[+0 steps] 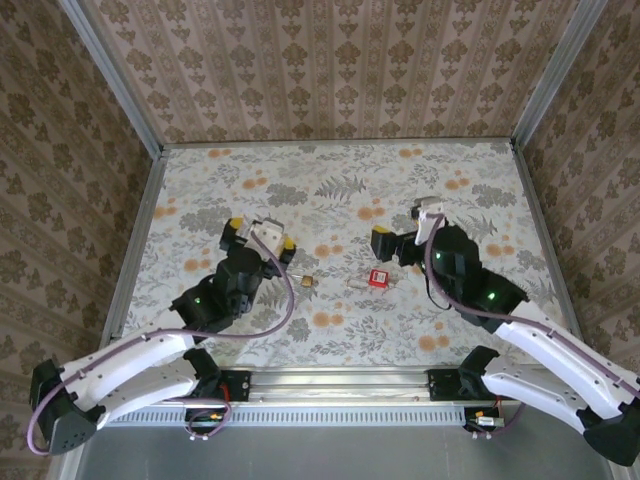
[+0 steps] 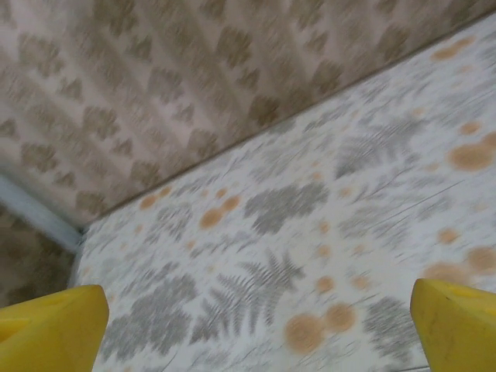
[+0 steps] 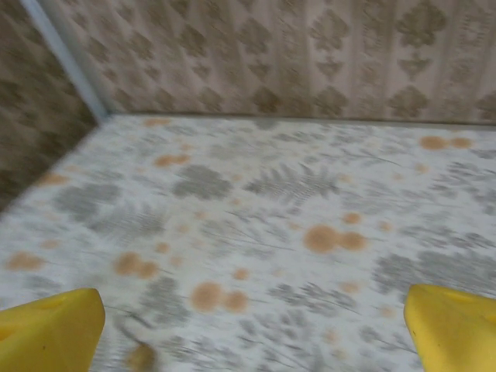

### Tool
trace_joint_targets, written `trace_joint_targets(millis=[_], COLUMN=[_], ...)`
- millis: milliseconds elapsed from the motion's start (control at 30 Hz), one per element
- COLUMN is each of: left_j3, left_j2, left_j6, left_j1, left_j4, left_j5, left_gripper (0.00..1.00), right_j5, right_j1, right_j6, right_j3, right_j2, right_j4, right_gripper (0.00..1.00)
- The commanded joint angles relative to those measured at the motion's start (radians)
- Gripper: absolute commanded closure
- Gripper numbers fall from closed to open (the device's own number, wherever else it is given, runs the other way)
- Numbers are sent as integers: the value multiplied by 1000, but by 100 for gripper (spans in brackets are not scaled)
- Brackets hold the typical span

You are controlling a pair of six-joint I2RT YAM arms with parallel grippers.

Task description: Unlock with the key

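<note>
The key point(image 1: 376, 279), a tiny silver blade on a small square red tag, lies flat on the flowered table point(image 1: 330, 180) near the middle. The brass padlock point(image 1: 305, 282) rests just left of it. My left gripper point(image 1: 260, 236) hovers up and left of the padlock, open, its yellow fingertips point(image 2: 51, 328) wide apart with only tablecloth between them. My right gripper point(image 1: 405, 232) hangs up and right of the key, also open, its yellow fingertips point(image 3: 454, 325) spread and holding nothing. A blurred brass shape, probably the padlock point(image 3: 141, 357), shows low at the left in the right wrist view.
Patterned walls point(image 1: 330, 60) close in the table on three sides, with metal posts at the back corners point(image 1: 160, 150). A rail point(image 1: 340, 385) with both arm bases runs along the near edge. Open cloth lies behind both grippers.
</note>
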Motion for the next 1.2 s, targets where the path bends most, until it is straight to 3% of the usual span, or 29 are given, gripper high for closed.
trace_joint_targets(millis=[0, 133, 200, 267, 367, 600, 700, 867, 1000, 1033, 1100, 1167], left_j3=[-112, -323, -410, -433, -443, -441, -412, -314, -256, -252, -227, -184], left_j2=[-94, -140, -116, -59, 93, 549, 719, 750, 740, 737, 739, 738], left_j6=[-36, -66, -44, -23, -85, -108, -103, -65, -96, -103, -95, -71], left_j1=[192, 514, 609, 710, 832, 852, 852, 853, 868, 870, 873, 873], left_j4=[209, 500, 642, 665, 737, 1206, 1307, 1167, 1042, 1029, 983, 902], left_j5=[89, 313, 304, 337, 481, 515, 529, 598, 568, 559, 588, 656], left_gripper=[0, 0, 0, 0, 0, 0, 0, 0, 0, 0, 0, 0], right_j5=[98, -22, -36, -82, -116, -180, -197, -282, -258, -251, -305, -375], right_j1=[-64, -239, -308, -372, -441, -504, -532, -573, -617, -617, -636, -709], right_j6=[-234, -271, -268, -264, -250, -290, -288, -328, -271, -266, -255, -190], right_j3=[-137, -207, -243, -305, -408, -450, -466, -460, -480, -460, -333, -322], right_j2=[-24, 55, 112, 158, 216, 349, 432, 564, 745, 727, 703, 708], right_j4=[222, 363, 436, 549, 748, 878, 1000, 1144, 1363, 1301, 1013, 1002], right_gripper=[0, 0, 0, 0, 0, 0, 0, 0, 0, 0, 0, 0])
